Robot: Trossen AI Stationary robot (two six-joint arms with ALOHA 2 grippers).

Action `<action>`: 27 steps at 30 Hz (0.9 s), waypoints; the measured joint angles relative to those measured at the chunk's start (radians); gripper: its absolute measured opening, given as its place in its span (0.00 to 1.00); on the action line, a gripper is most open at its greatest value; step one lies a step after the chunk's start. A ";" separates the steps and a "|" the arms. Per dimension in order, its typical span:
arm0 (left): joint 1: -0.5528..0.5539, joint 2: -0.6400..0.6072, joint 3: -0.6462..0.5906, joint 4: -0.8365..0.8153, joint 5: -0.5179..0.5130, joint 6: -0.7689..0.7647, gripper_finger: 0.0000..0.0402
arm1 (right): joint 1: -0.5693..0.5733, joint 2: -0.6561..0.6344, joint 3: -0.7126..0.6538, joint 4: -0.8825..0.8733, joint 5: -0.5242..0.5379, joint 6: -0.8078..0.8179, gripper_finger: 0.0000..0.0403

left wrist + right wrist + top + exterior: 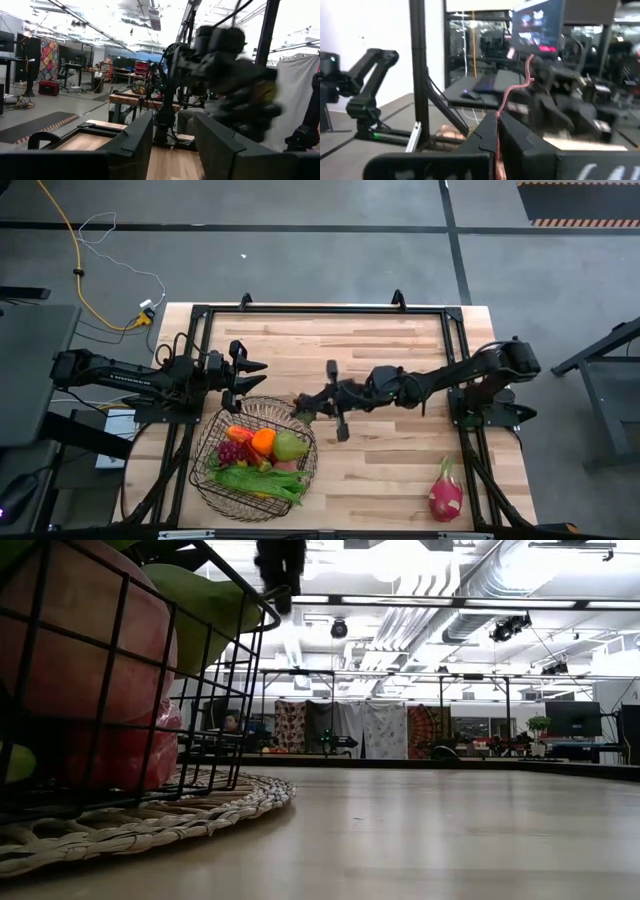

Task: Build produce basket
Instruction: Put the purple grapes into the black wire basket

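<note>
With the basket (196, 472) already heaped with produce (262, 455), the right gripper (305, 408) hovers at its rim, fingers pinched on a thin reddish stem (512, 92), seemingly mid-delivery and due to release over the basket, while the left gripper (250, 378) waits spread open and the dragon fruit (446, 492) lies alone on the desk (390, 470).

The table (390, 450) was pale planked wood with a smooth, faintly satin top. On it the basket (215, 480) was thin dark wire, matt, resting on a coarse woven straw mat (150, 820). The produce (262, 455) inside the basket looked like smooth plastic with a slight sheen. Both arms looked matt black.
</note>
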 joint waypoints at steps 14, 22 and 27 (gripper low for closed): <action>0.000 0.000 0.000 -0.005 0.000 0.000 0.32 | 0.013 0.285 0.366 -0.102 -0.176 -0.020 0.00; 0.000 0.000 0.000 -0.005 0.000 0.000 0.32 | 0.012 0.350 0.432 -0.093 -0.178 -0.020 0.00; 0.000 0.000 0.000 -0.005 0.001 0.000 0.32 | 0.013 0.350 0.429 -0.074 -0.178 -0.018 0.00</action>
